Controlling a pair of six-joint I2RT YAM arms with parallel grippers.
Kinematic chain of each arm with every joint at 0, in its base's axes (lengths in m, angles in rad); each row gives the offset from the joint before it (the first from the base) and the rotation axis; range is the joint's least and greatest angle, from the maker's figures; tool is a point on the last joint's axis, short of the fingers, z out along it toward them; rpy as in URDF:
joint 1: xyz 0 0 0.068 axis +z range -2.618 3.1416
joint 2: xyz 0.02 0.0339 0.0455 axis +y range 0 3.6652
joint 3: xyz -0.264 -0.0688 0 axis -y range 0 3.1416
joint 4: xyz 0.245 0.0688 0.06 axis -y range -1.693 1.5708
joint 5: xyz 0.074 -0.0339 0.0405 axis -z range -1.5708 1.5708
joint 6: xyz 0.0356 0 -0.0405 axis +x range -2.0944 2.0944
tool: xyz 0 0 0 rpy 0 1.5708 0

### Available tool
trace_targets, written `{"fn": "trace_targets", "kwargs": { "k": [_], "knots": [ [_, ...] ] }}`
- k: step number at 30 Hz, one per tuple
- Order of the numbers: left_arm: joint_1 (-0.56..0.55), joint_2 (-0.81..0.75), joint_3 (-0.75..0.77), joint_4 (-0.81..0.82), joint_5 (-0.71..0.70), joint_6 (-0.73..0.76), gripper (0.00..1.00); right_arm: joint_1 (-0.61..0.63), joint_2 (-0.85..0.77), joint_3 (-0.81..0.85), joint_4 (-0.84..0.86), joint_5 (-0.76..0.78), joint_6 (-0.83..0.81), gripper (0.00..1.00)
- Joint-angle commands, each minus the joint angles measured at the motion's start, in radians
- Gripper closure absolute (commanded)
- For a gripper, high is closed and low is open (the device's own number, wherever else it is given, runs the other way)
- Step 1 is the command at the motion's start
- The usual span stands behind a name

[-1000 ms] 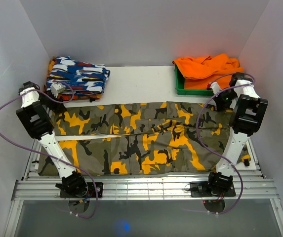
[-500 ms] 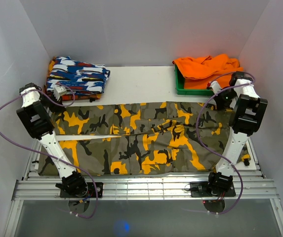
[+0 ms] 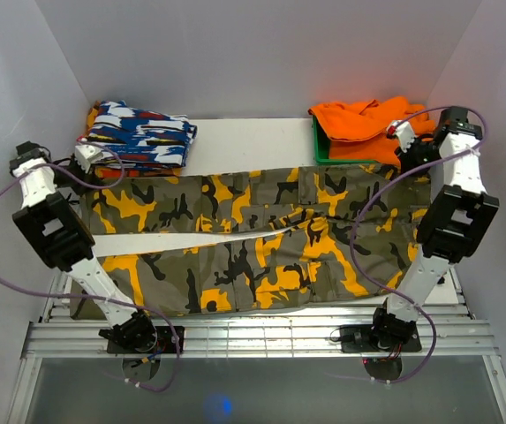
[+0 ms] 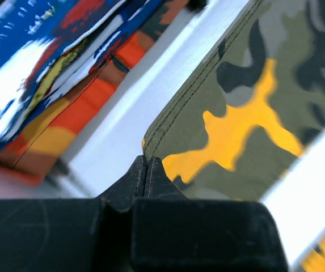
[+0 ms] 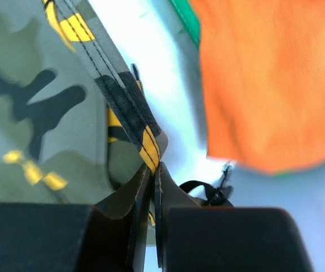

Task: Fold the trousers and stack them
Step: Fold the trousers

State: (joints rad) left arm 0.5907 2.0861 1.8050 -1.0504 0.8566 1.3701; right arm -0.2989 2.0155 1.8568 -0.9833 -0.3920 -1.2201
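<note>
The camouflage trousers [image 3: 261,238] lie lengthwise across the white table [image 3: 244,141], with a strip of bare table showing between the two legs on the left. My left gripper [image 3: 89,159] is shut on the far left corner of the trousers [image 4: 253,102], the hem pinched at its fingertips [image 4: 146,161]. My right gripper [image 3: 404,146] is shut on the far right edge. In the right wrist view a stitched band of the trousers [image 5: 122,107] runs into the closed jaws [image 5: 155,167]. The far edge hangs taut between the two grippers.
A folded blue-white-red garment [image 3: 138,132] [image 4: 49,62] sits at the back left, close to my left gripper. An orange cloth [image 3: 367,119] [image 5: 264,79] fills a green tray [image 3: 321,152] at the back right, beside my right gripper. Enclosure walls stand close on both sides.
My left gripper has shut on the trousers' corner. Both arms have moved up, drawing the far leg away from the near one and widening the white gap.
</note>
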Motion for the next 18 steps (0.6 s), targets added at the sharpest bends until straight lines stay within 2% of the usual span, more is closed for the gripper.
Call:
{"fn": "trace_targets", "kwargs": {
  "k": [1,2,7,8,11,12,14,17,18],
  "knots": [
    [0.089,-0.246,-0.132,-0.043,0.081,0.137,1.00,-0.065,-0.206,-0.131,-0.066,-0.024,-0.149,0.92],
    [0.107,-0.321,-0.218,-0.069,0.084,0.177,1.00,-0.083,-0.242,-0.177,-0.074,-0.024,-0.172,0.92],
    [0.274,-0.461,-0.435,-0.311,0.027,0.424,1.00,-0.155,-0.454,-0.501,-0.081,-0.008,-0.321,0.92],
    [0.294,-0.472,-0.472,-0.344,-0.006,0.499,1.00,-0.179,-0.475,-0.545,-0.084,0.008,-0.369,0.92],
    [0.351,-0.511,-0.651,-0.341,-0.174,0.529,1.00,-0.219,-0.524,-0.715,-0.098,0.079,-0.430,0.92],
    [0.354,-0.512,-0.736,-0.286,-0.220,0.509,1.00,-0.226,-0.528,-0.752,-0.094,0.097,-0.453,0.92],
    [0.354,-0.499,-0.797,-0.220,-0.307,0.453,1.00,-0.229,-0.520,-0.841,-0.071,0.128,-0.450,0.92],
    [0.333,-0.445,-0.843,-0.100,-0.358,0.336,1.00,-0.226,-0.482,-0.883,-0.020,0.133,-0.398,0.92],
    [0.324,-0.425,-0.843,-0.042,-0.366,0.255,1.00,-0.224,-0.451,-0.890,-0.005,0.134,-0.383,0.92]
  ]
}}
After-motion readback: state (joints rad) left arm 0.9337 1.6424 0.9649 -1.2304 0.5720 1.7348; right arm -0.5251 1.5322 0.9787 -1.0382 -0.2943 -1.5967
